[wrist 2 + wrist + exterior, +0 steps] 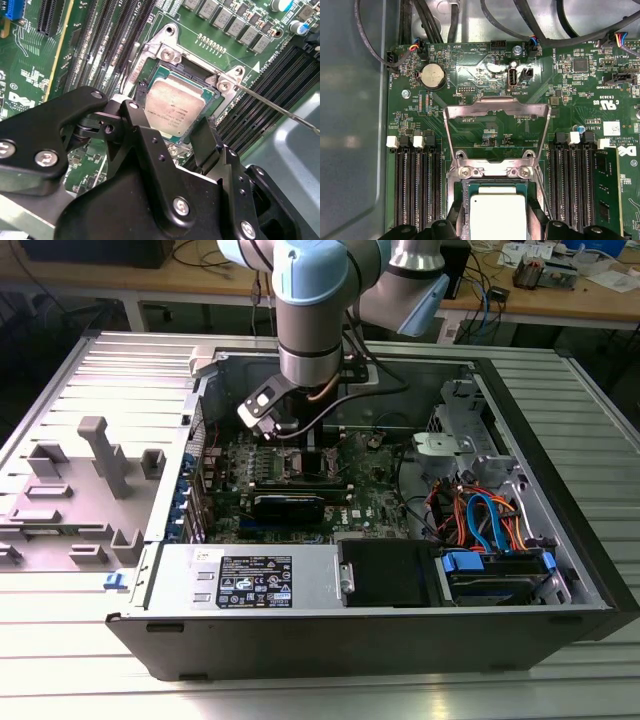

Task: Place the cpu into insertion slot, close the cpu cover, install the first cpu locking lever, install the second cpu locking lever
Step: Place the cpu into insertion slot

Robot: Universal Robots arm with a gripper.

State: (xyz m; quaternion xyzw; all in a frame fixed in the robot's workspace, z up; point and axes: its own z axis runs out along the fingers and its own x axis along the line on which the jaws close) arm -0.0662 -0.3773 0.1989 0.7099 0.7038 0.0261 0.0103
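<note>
The cpu (175, 110) lies flat in the insertion slot (187, 67), metal top upward. The cpu cover (496, 103) stands swung up from one edge of the slot, and a thin lever (275, 107) juts free beside it. The claw (172, 137) hangs low over the cpu, part open, with a finger (142, 125) on each side. Whether either finger touches the cpu cannot be told. Memory slots (417, 185) flank the insertion slot on the motherboard (485, 75), inside an open case (300, 580) on the surface (60, 660).

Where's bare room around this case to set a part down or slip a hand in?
Free: the ribbed table strip nearest the exterior camera, and the bare metal panel beside the motherboard. Crowded: the cpu is hemmed by memory slots, the raised cpu cover and the open gripper; cables crowd the drive bay.
</note>
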